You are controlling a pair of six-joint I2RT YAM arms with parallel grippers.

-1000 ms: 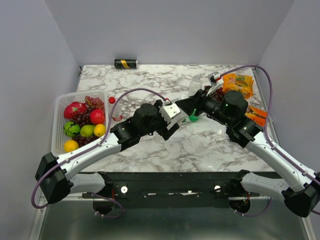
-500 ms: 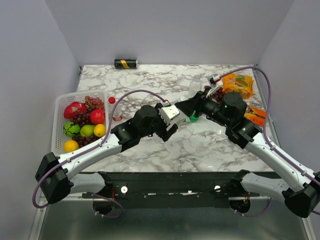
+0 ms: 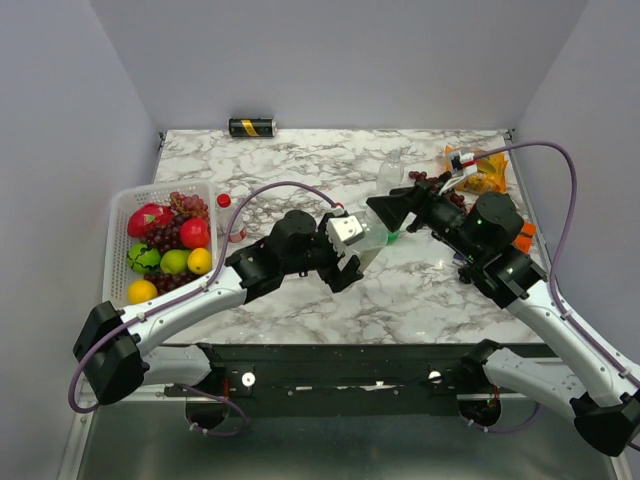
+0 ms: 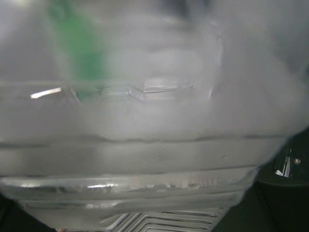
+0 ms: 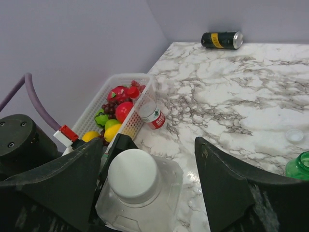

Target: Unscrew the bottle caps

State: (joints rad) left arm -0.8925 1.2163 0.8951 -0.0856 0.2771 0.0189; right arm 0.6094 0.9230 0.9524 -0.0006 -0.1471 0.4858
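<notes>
- Right wrist view: the right claw [image 3: 395, 210] is released, its fingers [image 5: 63, 179] standing wide on either side of the white cap [image 5: 133, 175] and touching nothing.
- The left claw [image 3: 355, 255] grasps the big clear bottle [image 3: 375, 238] by its body and holds it tilted above the table [image 3: 300, 160], cap towards the right arm.
- To do this step well, I judge the right claw should centre on the cap, clench squarely on its rim, then twist while the left grip stays firm so the bottle cannot spin.
- Bottles: four. These are the held one, a second clear bottle [image 3: 391, 175] behind it, a green bottle [image 5: 299, 166] close by and a small red-labelled bottle [image 5: 154, 116] beside the basket [image 3: 112, 240].
- Cans: one [image 5: 222, 40], at the far edge.
- Fruit baskets: one.
</notes>
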